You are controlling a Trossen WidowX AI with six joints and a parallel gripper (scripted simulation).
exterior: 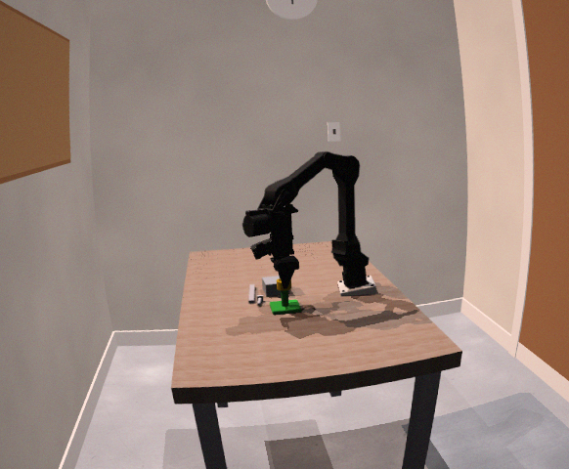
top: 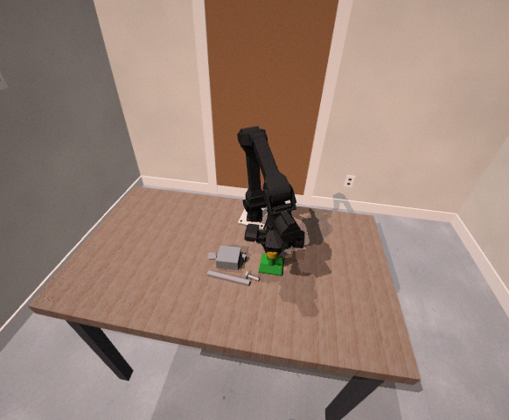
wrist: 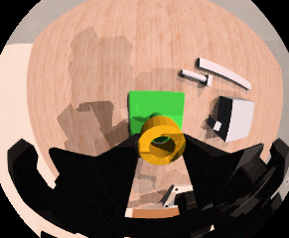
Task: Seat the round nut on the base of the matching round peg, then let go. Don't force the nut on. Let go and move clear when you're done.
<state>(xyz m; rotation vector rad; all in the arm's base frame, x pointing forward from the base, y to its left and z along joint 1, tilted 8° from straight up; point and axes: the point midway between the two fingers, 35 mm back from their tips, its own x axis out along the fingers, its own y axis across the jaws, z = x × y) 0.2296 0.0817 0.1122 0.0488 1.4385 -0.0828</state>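
The yellow round nut [wrist: 162, 139] sits between my gripper's fingers, which are shut on it. It hangs over the green peg base [wrist: 156, 109], and the green peg shows through the nut's hole. In the top view the nut [top: 271, 255] is just above the green base [top: 271, 265], under the gripper [top: 273, 248]. In the exterior view the nut [exterior: 284, 287] is around the upper part of the thin green peg [exterior: 284, 297], above the base [exterior: 284, 306].
A grey block [top: 228, 256] lies left of the base, with a small grey piece [top: 211, 255] beside it. A grey rod [top: 228, 277] and a small bolt [top: 252, 276] lie in front of the block. The arm's mount [top: 251, 218] stands behind.
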